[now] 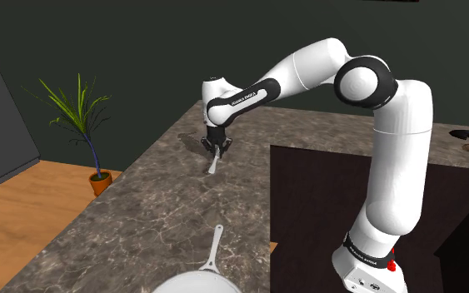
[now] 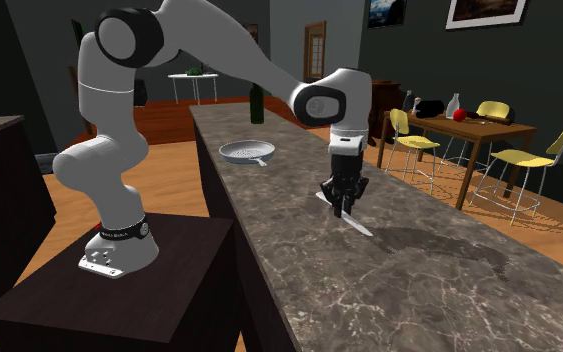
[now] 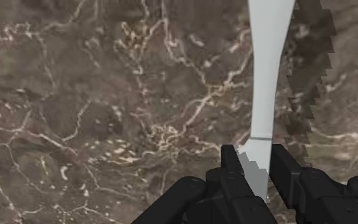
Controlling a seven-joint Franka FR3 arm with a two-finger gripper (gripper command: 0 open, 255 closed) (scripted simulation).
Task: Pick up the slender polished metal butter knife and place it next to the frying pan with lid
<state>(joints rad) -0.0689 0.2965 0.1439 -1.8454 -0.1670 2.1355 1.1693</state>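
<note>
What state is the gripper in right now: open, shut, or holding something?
Gripper: shut on the pale butter knife, the middle clasped between its fingers.

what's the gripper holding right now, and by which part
The pale butter knife, clasped by the gripper near the middle; both ends jut out past the fingers.

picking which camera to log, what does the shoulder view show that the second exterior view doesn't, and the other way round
Shoulder view's own: a potted plant standing on the wooden floor beyond the counter's far edge.

Second exterior view's own: a dark bottle on the counter behind the pan, and a dining table with yellow chairs.

Shared: the dark veined counter, the gripper shut on the butter knife, and the pale frying pan.
</note>
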